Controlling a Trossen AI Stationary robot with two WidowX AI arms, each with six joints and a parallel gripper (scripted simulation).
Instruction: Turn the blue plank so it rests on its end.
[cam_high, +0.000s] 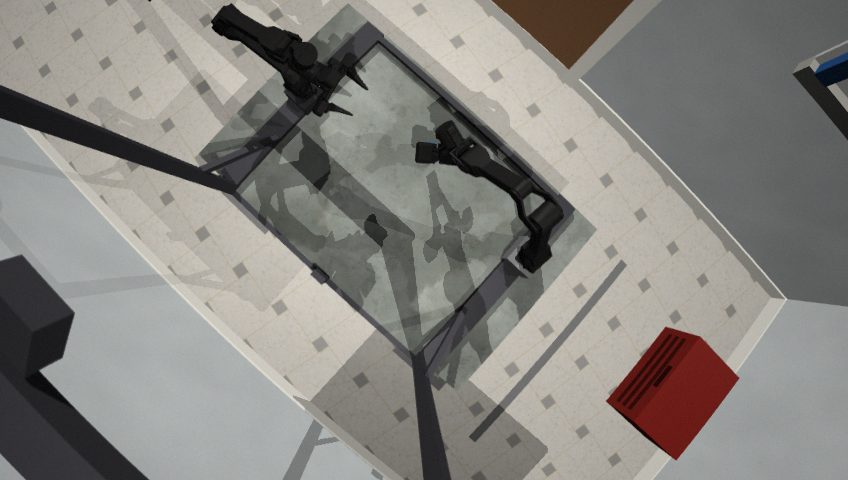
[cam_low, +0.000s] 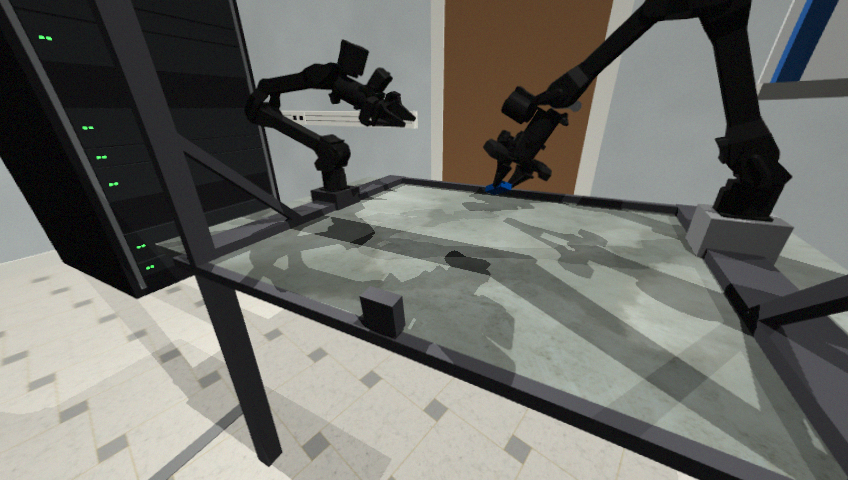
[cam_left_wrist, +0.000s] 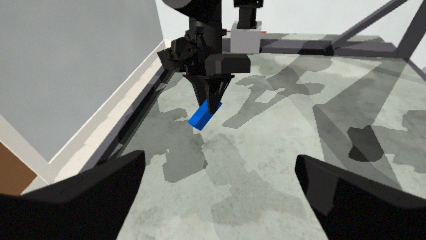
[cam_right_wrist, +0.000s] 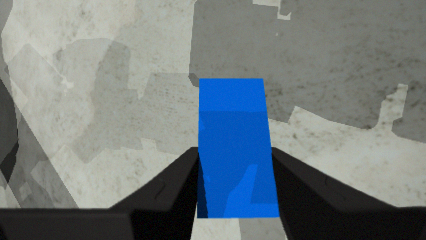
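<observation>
The blue plank (cam_low: 498, 187) (cam_left_wrist: 204, 116) (cam_right_wrist: 236, 165) is between the fingers of my right gripper (cam_low: 504, 184) (cam_left_wrist: 207, 111) (cam_right_wrist: 232, 155), which is shut on its sides. The plank is a little above the table, clear of its shadow. It looks slanted in the left wrist view, and its exact tilt is hard to tell. In the top view the right arm hides nearly all of it. My left gripper (cam_high: 360, 101) (cam_low: 410, 121) (cam_left_wrist: 221, 160) is open and empty, high over the other end of the table, away from the plank.
The pale table top (cam_high: 380, 178) (cam_low: 553, 333) has a dark raised frame (cam_low: 601, 206) around it. A small dark block (cam_high: 319, 273) (cam_low: 381, 312) stands on the frame's front edge. Dark posts rise at the table's front corners. A red cabinet (cam_high: 684, 386) stands on the floor.
</observation>
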